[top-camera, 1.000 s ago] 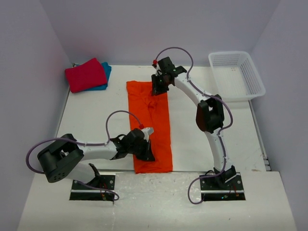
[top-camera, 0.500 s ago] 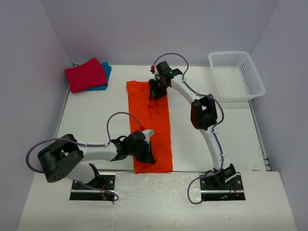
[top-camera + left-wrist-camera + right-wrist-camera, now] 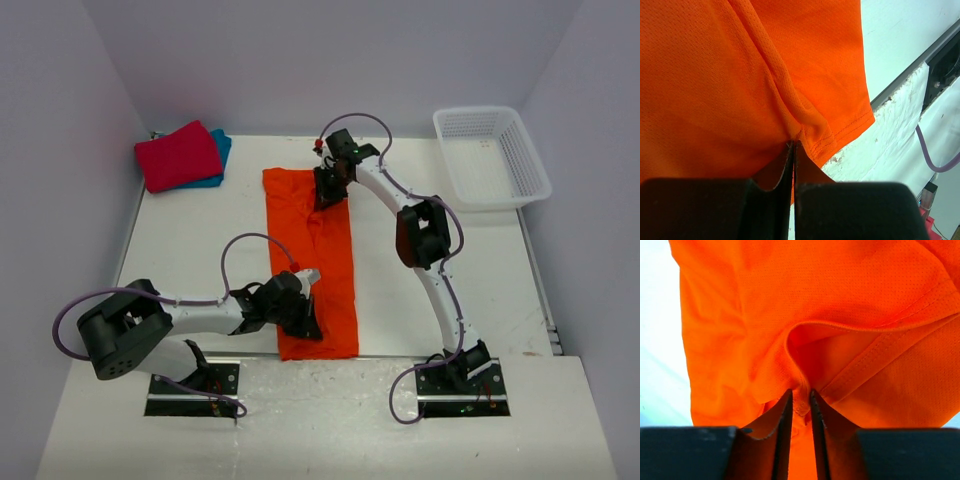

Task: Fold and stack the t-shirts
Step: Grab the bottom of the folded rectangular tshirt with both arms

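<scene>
The orange t-shirt lies on the table as a long narrow strip, folded lengthwise. My left gripper is shut on its near edge, pinching a fold of cloth close to the middle of that edge. My right gripper is closing on the far end, with a bunch of orange cloth between its fingers. The crimson red t-shirt lies folded on top of the teal blue t-shirt at the far left corner.
A white lattice basket stands at the far right. The table's near edge runs just beyond the shirt's near hem, with a purple cable past it. Walls close in the table at the back and sides.
My right gripper has come down onto the shirt's far end. My left gripper has stayed at the near edge.
</scene>
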`<action>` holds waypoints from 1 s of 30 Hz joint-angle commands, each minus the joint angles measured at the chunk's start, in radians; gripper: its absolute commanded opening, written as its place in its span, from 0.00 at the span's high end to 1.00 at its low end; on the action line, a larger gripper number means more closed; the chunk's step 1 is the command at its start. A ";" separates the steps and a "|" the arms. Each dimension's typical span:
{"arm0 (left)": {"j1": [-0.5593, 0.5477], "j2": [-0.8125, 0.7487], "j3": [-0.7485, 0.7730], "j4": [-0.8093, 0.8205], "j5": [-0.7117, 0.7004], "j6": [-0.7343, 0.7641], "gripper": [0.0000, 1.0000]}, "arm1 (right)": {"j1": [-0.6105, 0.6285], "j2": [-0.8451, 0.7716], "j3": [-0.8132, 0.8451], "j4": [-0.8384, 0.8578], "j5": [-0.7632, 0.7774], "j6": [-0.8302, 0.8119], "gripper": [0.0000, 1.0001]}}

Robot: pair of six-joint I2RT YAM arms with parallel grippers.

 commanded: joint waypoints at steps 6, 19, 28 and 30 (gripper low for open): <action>-0.003 -0.002 -0.008 0.005 0.000 -0.004 1.00 | -0.007 -0.021 0.017 0.018 -0.007 -0.013 0.96; -0.003 0.026 -0.017 0.025 0.006 0.001 1.00 | -0.007 -0.216 -0.304 0.168 0.013 0.038 1.00; -0.003 0.050 -0.021 0.037 0.005 0.007 1.00 | -0.006 -0.280 -0.440 0.257 -0.002 0.041 1.00; -0.003 0.054 -0.021 0.045 0.009 0.007 1.00 | -0.006 -0.290 -0.457 0.259 0.009 0.048 1.00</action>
